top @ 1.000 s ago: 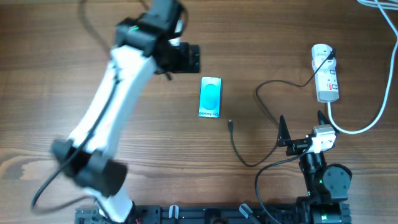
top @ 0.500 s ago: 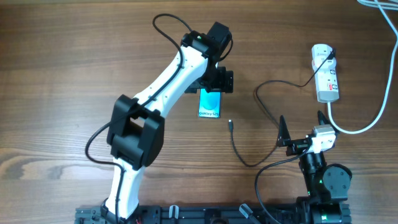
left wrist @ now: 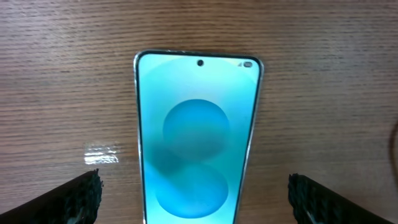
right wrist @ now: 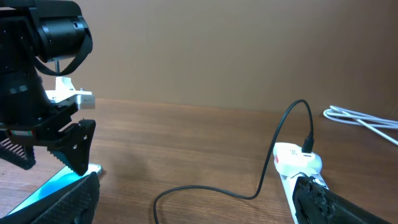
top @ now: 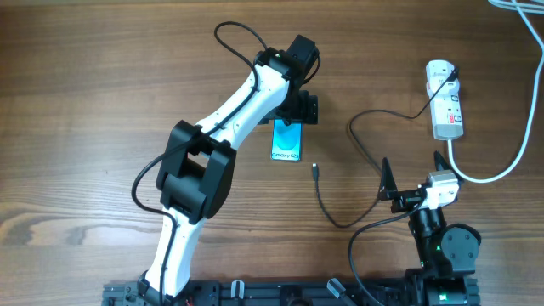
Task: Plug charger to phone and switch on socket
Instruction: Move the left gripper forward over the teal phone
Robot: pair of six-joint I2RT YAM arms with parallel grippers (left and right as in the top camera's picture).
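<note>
**Overhead.** The phone point(top: 288, 146) lies flat, screen up, in the middle of the table point(top: 85, 76). The left tool point(top: 290, 117) hangs over the phone's far end. The charger point(top: 340, 223) loops across from the socket point(top: 445, 106) at the right. Its plug point(top: 315, 169) lies just beside the phone's near right corner, not touching it. The right tool point(top: 413, 174) is spread wide near its base and holds nothing.

**Left wrist.** The fingers point(left wrist: 81, 199) stand apart on either side of the phone, clear of its long edges. The tool is open and empty. The camera-hole end points away.

**Right wrist.** The right fingers point(right wrist: 68, 202) sit spread in the lower corners. The charger enters the socket's end. The switch position cannot be read.

**Procedure.** The step in hand appears to be securing the phone.
- Centre the left tool over the phone and lower it squarely.
- Close on the long edges only.
- Leave the near end free, where the port probably sits, so the plug can enter.
- Avoid dragging the phone onto the plug.
</note>
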